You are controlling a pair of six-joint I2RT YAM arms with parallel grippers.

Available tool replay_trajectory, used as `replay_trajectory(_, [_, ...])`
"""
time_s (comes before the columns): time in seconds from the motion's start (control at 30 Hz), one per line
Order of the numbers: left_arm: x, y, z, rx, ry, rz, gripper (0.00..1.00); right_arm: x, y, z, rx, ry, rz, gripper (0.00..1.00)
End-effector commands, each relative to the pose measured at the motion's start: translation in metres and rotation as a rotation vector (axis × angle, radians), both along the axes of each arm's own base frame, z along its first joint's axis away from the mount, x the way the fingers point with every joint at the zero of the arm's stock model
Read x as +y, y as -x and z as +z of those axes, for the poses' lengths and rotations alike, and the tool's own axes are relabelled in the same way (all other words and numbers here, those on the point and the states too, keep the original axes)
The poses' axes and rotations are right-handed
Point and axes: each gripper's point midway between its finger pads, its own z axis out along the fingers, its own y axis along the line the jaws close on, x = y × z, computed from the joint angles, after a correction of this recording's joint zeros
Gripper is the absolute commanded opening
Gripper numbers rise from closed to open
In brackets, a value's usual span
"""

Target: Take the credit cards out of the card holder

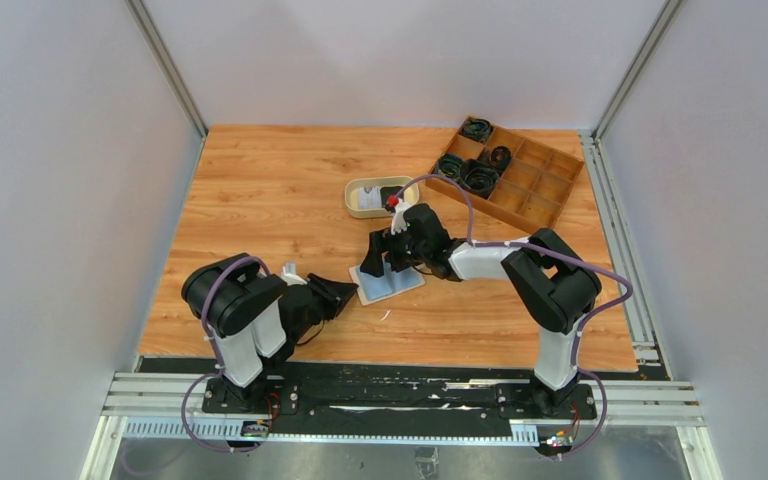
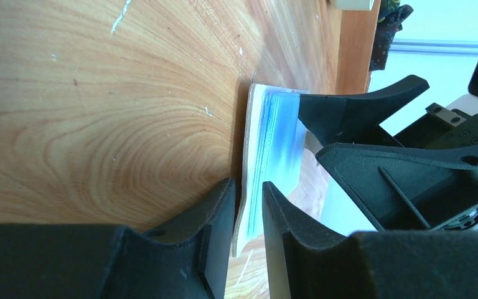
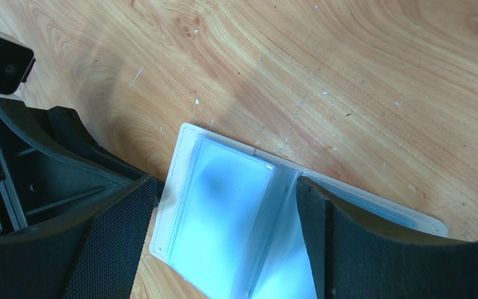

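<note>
The card holder (image 1: 397, 286) lies open on the wood, pale blue clear sleeves facing up (image 3: 224, 218). My left gripper (image 1: 350, 297) has come in low from the left, and its two fingers close on the holder's near edge (image 2: 274, 143), one on each side (image 2: 248, 184). My right gripper (image 1: 388, 258) hangs open right over the holder, fingers wide apart (image 3: 225, 184) with nothing between them. A pale credit card (image 1: 368, 200) and a dark one (image 1: 393, 190) lie in the oval tray. Whether a card sits in the sleeves I cannot tell.
The beige oval tray (image 1: 352, 188) stands just behind the right gripper. A wooden compartment box (image 1: 550, 195) with black cable coils (image 1: 480, 175) is at the back right. Grey walls close in the table on three sides.
</note>
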Motion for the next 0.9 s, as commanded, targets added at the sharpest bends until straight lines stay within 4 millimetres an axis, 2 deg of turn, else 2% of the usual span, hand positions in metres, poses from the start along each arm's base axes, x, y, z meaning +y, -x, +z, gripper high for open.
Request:
replay_trajectory(0.0, [0.0246, 0.0336, -0.0454, 0.131, -0.15, -0.023, 0.35, -0.0377, 0.0634, -0.0797, 0.295, 0.198, 0.037, 0.87])
replay_trajectory(0.17, [0.0213, 0.0338, -0.0447, 0.123, -0.11, -0.024, 0.35, -0.0382, 0.0639, -0.0797, 0.293, 0.202, 0.037, 0.87])
replay_trajectory(0.27, [0.0188, 0.0383, -0.0528, 0.159, -0.092, -0.035, 0.34, -0.038, 0.0635, -0.0795, 0.294, 0.201, 0.035, 0.87])
replay_trajectory(0.33, [0.0179, 0.0387, -0.0536, 0.159, -0.095, -0.042, 0.29, -0.0385, 0.0639, -0.08, 0.295, 0.202, 0.034, 0.86])
replay_trajectory(0.47, [0.0213, 0.0354, -0.0462, 0.125, -0.103, -0.027, 0.04, -0.0401, 0.0637, -0.0805, 0.293, 0.207, 0.031, 0.86])
replay_trajectory(0.5, [0.021, 0.0351, -0.0453, 0.122, -0.101, -0.026, 0.0, -0.0401, 0.0638, -0.0801, 0.293, 0.206, 0.031, 0.86])
replay_trajectory(0.73, [0.0209, 0.0365, -0.0489, 0.141, -0.097, -0.025, 0.0, -0.0384, 0.0593, -0.0737, 0.279, 0.203, 0.027, 0.86])
replay_trajectory(0.8, [0.0207, 0.0363, -0.0483, 0.139, -0.096, -0.025, 0.12, -0.0378, 0.0594, -0.0741, 0.28, 0.203, 0.029, 0.86])
replay_trajectory(0.87, [0.0202, 0.0361, -0.0476, 0.136, -0.095, -0.028, 0.19, -0.038, 0.0604, -0.0758, 0.284, 0.203, 0.029, 0.86])
